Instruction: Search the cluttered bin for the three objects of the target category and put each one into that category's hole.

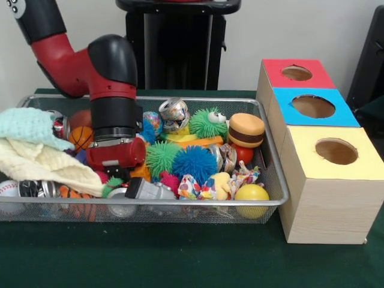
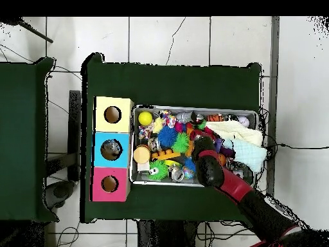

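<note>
The bin [image 1: 180, 203] is a silver wire-mesh basket full of toys; it also shows in the overhead view [image 2: 195, 109]. My gripper [image 1: 119, 173] reaches down into its left-middle part in the front view, low among the toys beside a green spiky ball [image 1: 162, 157]. The arm's black and red wrist [image 1: 114, 153] hides it, and the arm [image 2: 212, 168] covers it from above. A blue spiky ball [image 1: 195, 163], a green spiky toy with eyes [image 1: 208, 123], a burger toy [image 1: 246, 129], a yellow ball [image 1: 252, 194] and a foil ball [image 1: 174, 114] lie to its right in the front view.
Three wooden boxes with round holes stand right of the bin in the front view: red top [image 1: 297, 73], blue top [image 1: 314, 107], yellow top [image 1: 336, 151]. A light blue cloth [image 1: 30, 126] and a cream cloth [image 1: 42, 162] lie over the bin's left end in that view, by a small basketball [image 1: 81, 138].
</note>
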